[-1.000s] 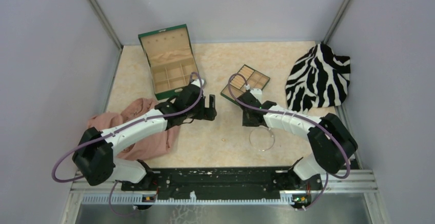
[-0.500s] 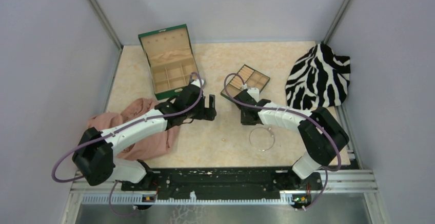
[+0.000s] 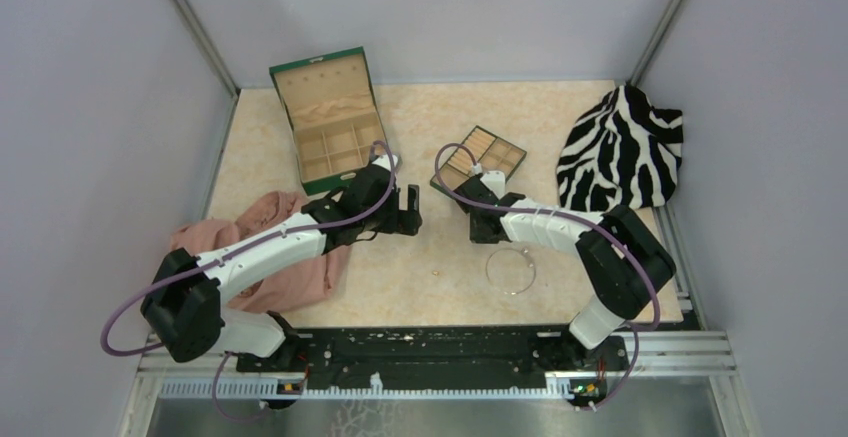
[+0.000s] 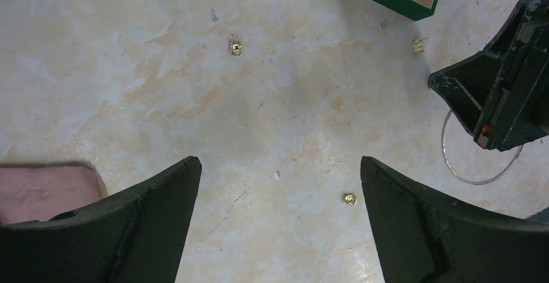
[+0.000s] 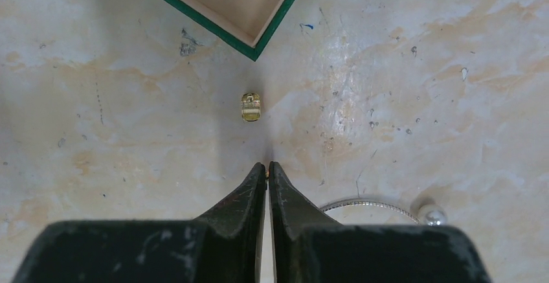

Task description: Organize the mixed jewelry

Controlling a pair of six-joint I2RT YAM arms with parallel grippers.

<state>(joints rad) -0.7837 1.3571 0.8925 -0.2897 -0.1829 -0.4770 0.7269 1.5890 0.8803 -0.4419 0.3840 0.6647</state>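
Since a second ago, right elbow [image 3: 625, 257] is drawing inward. Beside the tray [image 3: 488, 149] corner, right fingers [image 5: 262, 178] are pressing shut, catch indiscernible; left fingers [image 3: 407, 202] are gaping wide, holding nothing.

The jewelry box [image 3: 322, 87] sits at the upper left of the counter [image 3: 420, 117]. The compartment tray [image 3: 497, 153] lies to its right, near the middle of the frame. The right cloth [image 3: 620, 152] is heaped at the far right. The left cloth [image 3: 305, 279] lies at the lower left. The wire hoop [image 3: 488, 270] lies below the tray, near the bottom edge of the counter. A first bead [image 3: 437, 273] lies left of the hoop, apart from it. In the right wrist view, a second bead [image 5: 250, 106] lies between the tray's corner and the right gripper [image 5: 267, 166], touching neither. In the left wrist view, a third bead [image 4: 235, 47] lies at the upper middle, left of the tray corner.
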